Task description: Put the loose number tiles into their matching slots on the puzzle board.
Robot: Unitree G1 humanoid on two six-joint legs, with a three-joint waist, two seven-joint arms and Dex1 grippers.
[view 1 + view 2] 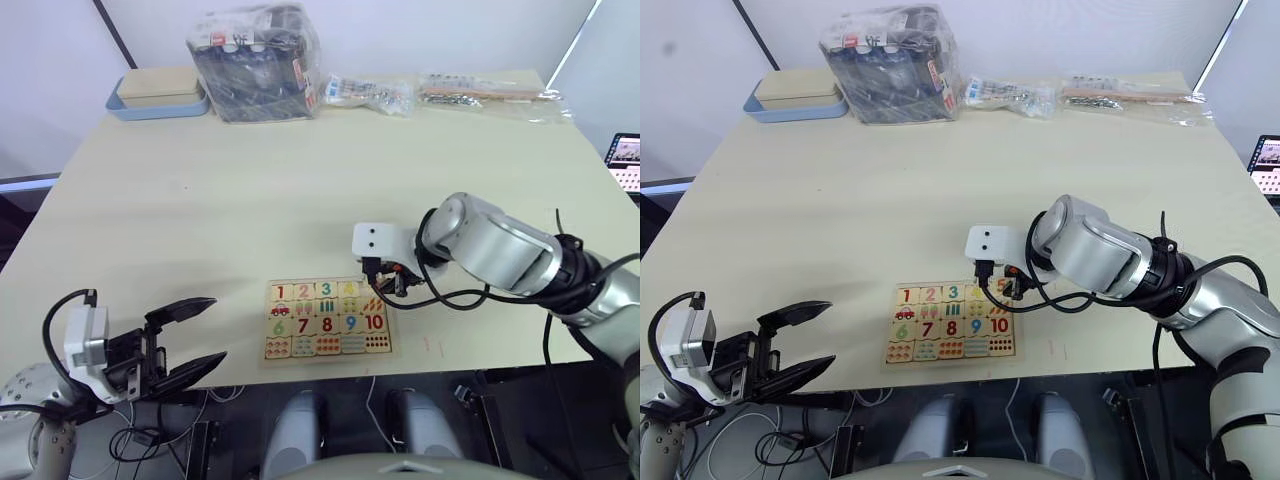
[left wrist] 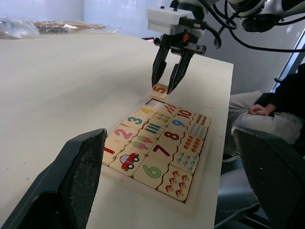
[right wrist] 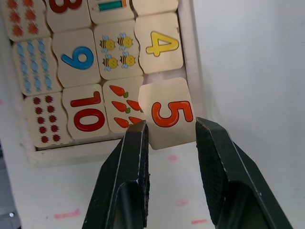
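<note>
The right hand (image 3: pixel 169 138) pinches the 5 tile (image 3: pixel 167 113) between its two black fingers, holding it over the far right corner of the puzzle board (image 1: pixel 325 349), just beside the seated 4 tile (image 3: pixel 159 43). Tiles 1, 2 and 3 sit in the same row. The left hand (image 1: pixel 190 338) hangs spread wide off the counter's (image 1: pixel 220 190) near edge, well apart from the board.

Right claw (image 2: pixel 167 88) pinching 5 tile (image 2: pixel 159 90) (tilted) — over puzzle board (image 2: pixel 208 165) corner
</note>
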